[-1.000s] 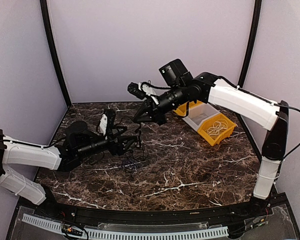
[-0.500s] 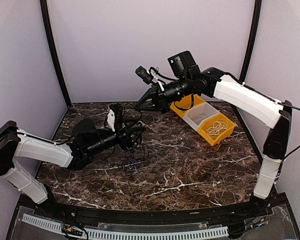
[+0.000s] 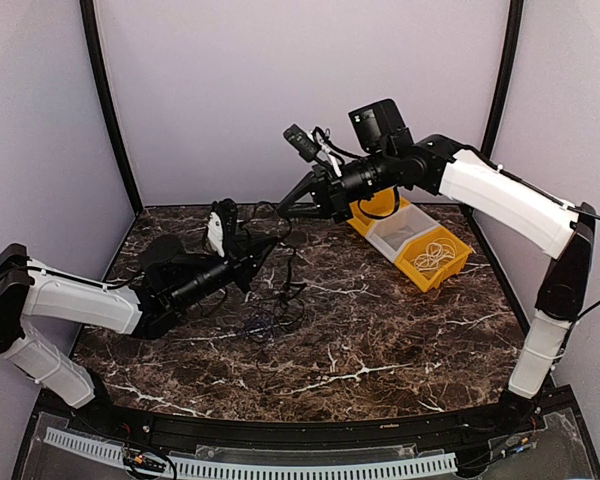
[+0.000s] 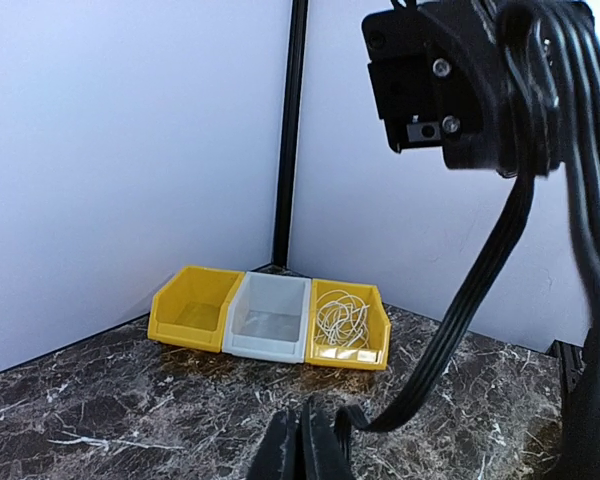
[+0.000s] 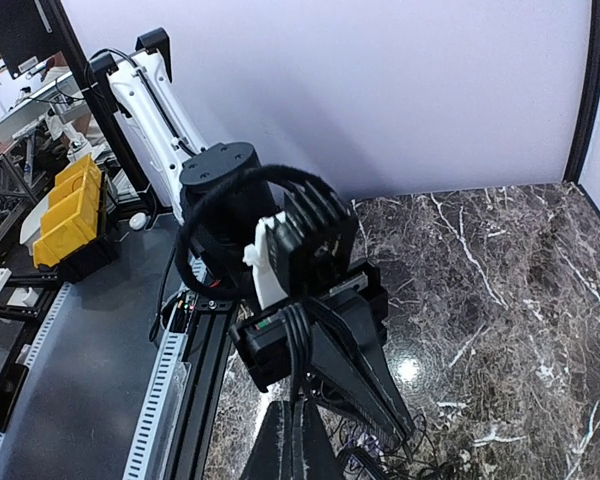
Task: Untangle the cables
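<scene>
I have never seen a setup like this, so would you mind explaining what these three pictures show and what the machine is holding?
These are two robot arms bolted to a marble-patterned table. The wide picture comes from a fixed camera above and behind them. The other two come from a small camera on each wrist, looking along that arm's own fingers. The left gripper and the right gripper meet near the middle of the table. Both have their fingers closed, apparently pinching the thin black cables, which are partly lifted between them and partly lying in a clump on the table. At the back right stands a row of three bins: yellow, white, yellow. The nearer yellow one holds a coiled white cord.
</scene>
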`<state>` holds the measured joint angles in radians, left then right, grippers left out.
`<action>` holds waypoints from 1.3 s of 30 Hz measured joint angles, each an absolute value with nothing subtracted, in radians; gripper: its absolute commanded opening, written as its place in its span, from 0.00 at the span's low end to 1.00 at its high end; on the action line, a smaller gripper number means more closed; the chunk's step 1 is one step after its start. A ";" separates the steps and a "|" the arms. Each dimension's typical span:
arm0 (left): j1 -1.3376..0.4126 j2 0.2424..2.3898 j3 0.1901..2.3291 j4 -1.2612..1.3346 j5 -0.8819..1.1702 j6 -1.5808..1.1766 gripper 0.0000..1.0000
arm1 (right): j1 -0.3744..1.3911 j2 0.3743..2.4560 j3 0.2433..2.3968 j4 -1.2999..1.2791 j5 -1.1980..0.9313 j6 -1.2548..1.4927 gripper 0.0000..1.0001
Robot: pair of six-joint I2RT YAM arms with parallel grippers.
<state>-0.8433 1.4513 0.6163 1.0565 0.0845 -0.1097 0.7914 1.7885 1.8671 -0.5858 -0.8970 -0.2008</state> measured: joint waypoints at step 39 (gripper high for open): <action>-0.849 0.685 0.343 0.363 -0.331 -0.199 0.50 | 0.577 1.710 1.698 -0.489 -0.751 -0.207 0.00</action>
